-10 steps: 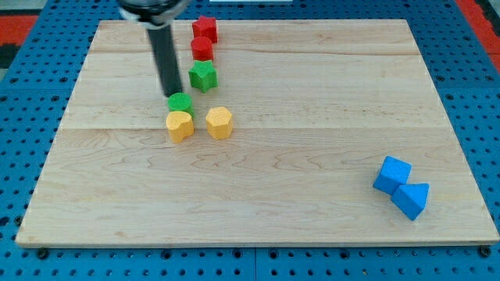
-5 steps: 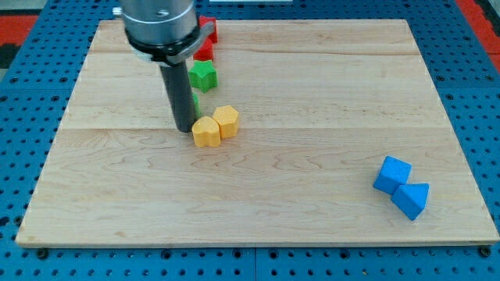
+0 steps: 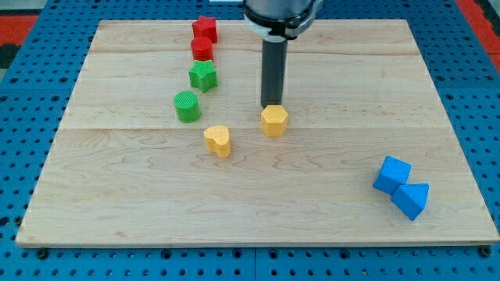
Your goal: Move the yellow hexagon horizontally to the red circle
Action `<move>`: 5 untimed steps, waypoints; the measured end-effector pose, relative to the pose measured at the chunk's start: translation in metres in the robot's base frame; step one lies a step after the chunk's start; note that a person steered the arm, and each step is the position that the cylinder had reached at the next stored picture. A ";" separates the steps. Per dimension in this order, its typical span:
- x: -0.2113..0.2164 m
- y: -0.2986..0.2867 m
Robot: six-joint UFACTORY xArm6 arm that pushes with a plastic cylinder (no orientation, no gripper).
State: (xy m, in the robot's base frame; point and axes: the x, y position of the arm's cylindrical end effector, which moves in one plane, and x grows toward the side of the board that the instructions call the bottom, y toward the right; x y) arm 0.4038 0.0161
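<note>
Contact: my tip (image 3: pixel 273 105) touches yellow hexagon (image 3: pixel 274 121) at its twelve o'clock; no hand shows. Next, I judge, re-approach, pushing toward red circle (image 3: pixel 202 49).

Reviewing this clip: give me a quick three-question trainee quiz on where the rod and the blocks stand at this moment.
1. True or false: my tip sits just above the yellow hexagon in the view.
2. Which block lies nearest the yellow heart? A) green cylinder B) blue cube C) red cylinder
3. Fill in: the two blue blocks, the cube and the blue wedge, lie at the view's bottom ____.

Key: 1 true; 2 A; 3 right.
</note>
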 end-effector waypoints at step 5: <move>-0.060 0.093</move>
State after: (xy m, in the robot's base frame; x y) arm 0.3443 0.1095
